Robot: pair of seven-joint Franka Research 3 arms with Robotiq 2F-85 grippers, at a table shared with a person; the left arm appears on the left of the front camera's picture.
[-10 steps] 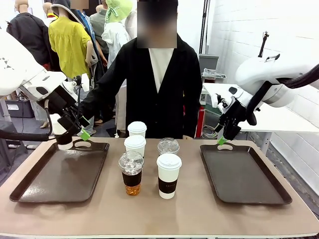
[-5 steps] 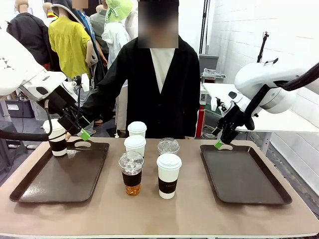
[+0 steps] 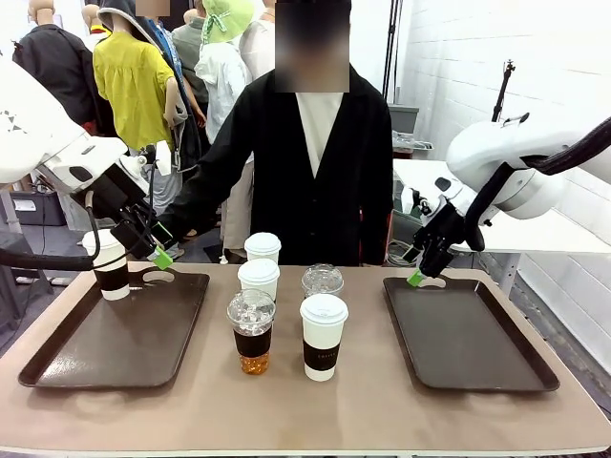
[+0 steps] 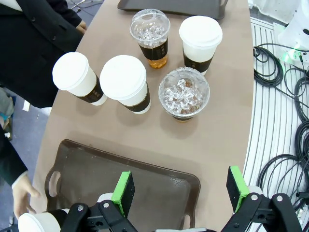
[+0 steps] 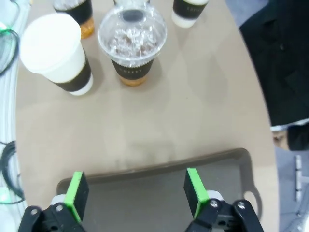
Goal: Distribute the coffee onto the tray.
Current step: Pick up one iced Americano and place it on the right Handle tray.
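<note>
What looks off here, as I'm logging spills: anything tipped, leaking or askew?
Nothing stands out. The five cups mid-table stand upright, lids on, with no spill on the table. One paper cup stands upright at the left tray, in its far corner.

Left hand [image 3: 158,250] at nine o'clock, fingers spread and empty, angled down toward four. Right hand [image 3: 417,276] at three o'clock, fingers spread wide, empty, pointing toward seven.
</note>
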